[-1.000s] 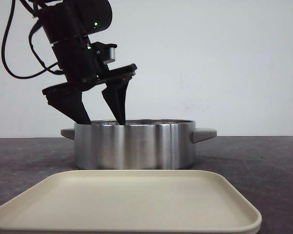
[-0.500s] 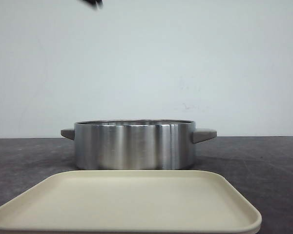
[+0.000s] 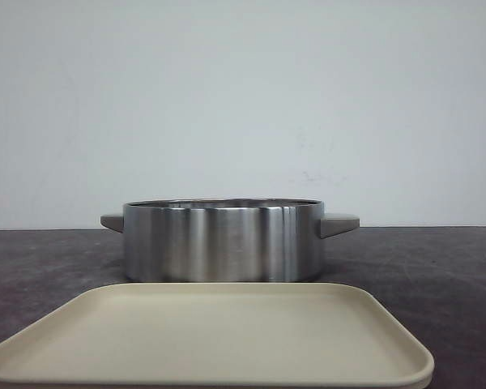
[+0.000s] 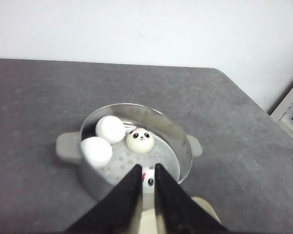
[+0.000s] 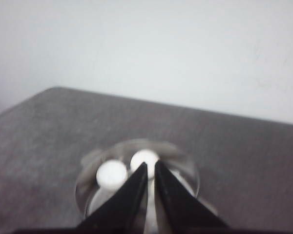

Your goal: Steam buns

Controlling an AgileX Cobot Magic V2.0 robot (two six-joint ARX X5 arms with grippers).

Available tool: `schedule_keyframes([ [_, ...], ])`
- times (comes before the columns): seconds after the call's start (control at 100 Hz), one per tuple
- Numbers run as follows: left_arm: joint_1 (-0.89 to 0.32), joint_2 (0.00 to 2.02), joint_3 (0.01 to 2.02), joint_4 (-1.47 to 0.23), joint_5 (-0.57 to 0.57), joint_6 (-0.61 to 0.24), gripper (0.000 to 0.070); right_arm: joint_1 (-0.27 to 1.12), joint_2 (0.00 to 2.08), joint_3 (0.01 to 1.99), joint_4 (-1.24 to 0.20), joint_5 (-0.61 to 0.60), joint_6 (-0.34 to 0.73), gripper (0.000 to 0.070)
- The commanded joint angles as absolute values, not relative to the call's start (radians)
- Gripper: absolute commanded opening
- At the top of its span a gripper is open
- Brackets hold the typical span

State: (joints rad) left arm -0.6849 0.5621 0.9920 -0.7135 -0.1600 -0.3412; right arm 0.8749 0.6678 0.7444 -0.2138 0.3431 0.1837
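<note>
The steel pot [image 3: 223, 241] stands mid-table, and its wall hides its inside in the front view. In the left wrist view the pot [image 4: 184, 146] holds the buns: two showing plain white backs [image 4: 110, 129] [image 4: 96, 151], one with a panda face [image 4: 139, 140], and one partly hidden behind the fingers [image 4: 149, 179]. My left gripper [image 4: 147, 165] is shut and empty, high above the pot's near side. My right gripper [image 5: 151, 163] is shut and empty, high above the blurred pot [image 5: 191, 171], where two white buns [image 5: 111, 173] [image 5: 144, 157] show. Neither gripper shows in the front view.
A cream tray [image 3: 211, 336] lies in front of the pot, with nothing on it. The pot has grey side handles [image 3: 338, 223]. The dark table's edge and a white object [image 4: 289, 105] show beyond the pot in the left wrist view.
The left arm, which stood with open jaws over the pot's left rim a second ago, has risen out of the front view. Pot and tray have not moved.
</note>
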Motion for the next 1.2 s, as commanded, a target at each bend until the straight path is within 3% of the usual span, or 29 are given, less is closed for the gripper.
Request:
schedule_keyframes([
  [0.0,-0.692,0.559,1.0,-0.74,-0.165,-0.349,0.0,0.894,0.662,0.713,-0.178,0.344,0.199,0.0016],
  [1.19,-0.692,0.538,1.001,-0.787,-0.165,-0.386,0.0,0.898,0.649,0.693,-0.155,0.341,0.198,0.0016],
])
